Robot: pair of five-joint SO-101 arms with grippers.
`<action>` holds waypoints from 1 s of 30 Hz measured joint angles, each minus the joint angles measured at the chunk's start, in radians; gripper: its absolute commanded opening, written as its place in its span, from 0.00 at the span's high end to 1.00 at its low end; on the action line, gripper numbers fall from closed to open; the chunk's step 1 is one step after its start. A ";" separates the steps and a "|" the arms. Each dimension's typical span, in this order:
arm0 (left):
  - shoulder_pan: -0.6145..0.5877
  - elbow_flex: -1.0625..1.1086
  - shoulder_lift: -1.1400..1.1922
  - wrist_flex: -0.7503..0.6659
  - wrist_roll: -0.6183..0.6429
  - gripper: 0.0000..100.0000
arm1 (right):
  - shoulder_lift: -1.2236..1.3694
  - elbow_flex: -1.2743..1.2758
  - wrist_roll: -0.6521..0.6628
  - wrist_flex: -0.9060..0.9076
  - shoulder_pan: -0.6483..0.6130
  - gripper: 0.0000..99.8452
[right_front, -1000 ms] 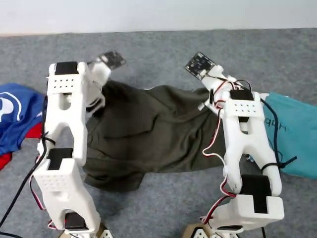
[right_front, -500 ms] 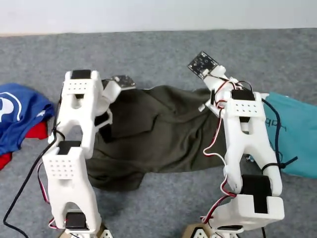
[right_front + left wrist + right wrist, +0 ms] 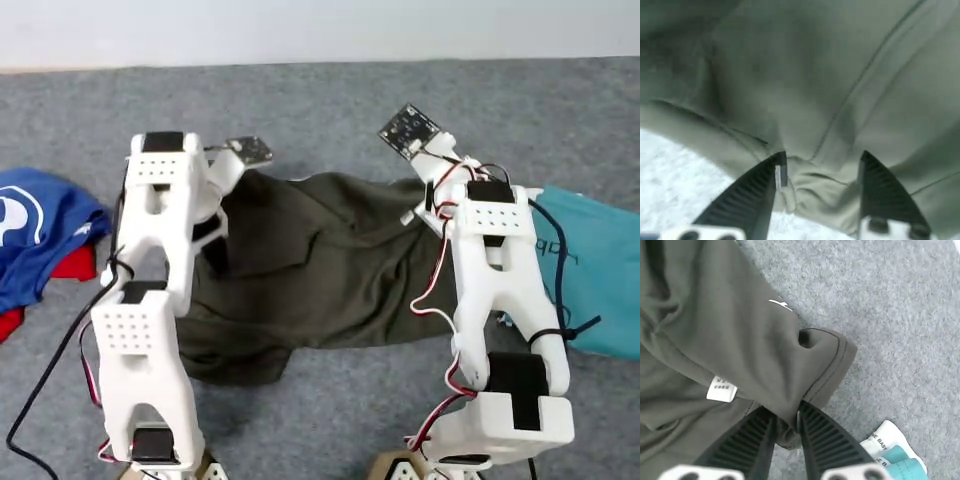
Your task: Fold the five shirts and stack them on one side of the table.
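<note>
Olive shirt [image 3: 320, 260] lies spread and rumpled across the middle of the high view, on the grey desk [image 3: 350, 100], and both of my arms sit over it. The left arm [image 3: 150, 300] runs up the left half of the frame and covers the shirt's left edge. The right arm [image 3: 500, 290] runs up the right half and ends at the shirt's upper right corner.

In the left wrist view, my left tool [image 3: 822, 160] has its two fingers apart. They are down at the olive cloth, with a bunched ridge of fabric and a seam between them. I cannot tell whether the fingertips press into the cloth or only rest on it.

In the right wrist view, my right tool [image 3: 787, 420] is clamped on the olive shirt. Its fingers are nearly together and pinch a fold near the hemmed corner. A white care label [image 3: 721, 388] shows on the cloth just beside the grip.

A blue shirt [image 3: 35, 230] lies bunched at the left edge of the high view, with a red garment [image 3: 70, 265] poking out from beneath it. Both are apart from the olive shirt. A teal shirt [image 3: 600, 280] lies at the right edge, partly behind the right arm. I cannot tell whether it touches the olive shirt.
</note>
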 measured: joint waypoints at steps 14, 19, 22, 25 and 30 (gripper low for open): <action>-0.008 0.000 0.063 -0.071 0.032 0.88 | 0.000 0.000 0.000 0.000 0.000 0.99; -0.008 -0.014 0.086 -0.071 0.032 0.96 | 0.000 0.000 0.000 0.000 0.000 0.99; -0.006 -0.017 0.086 -0.068 0.032 0.99 | 0.000 0.000 0.000 0.000 0.000 0.99; -0.006 -0.025 0.087 -0.054 0.032 0.99 | 0.000 0.000 0.000 0.000 0.000 0.99; -0.006 -0.123 0.100 0.015 0.028 0.99 | 0.000 0.000 0.000 0.000 0.012 0.99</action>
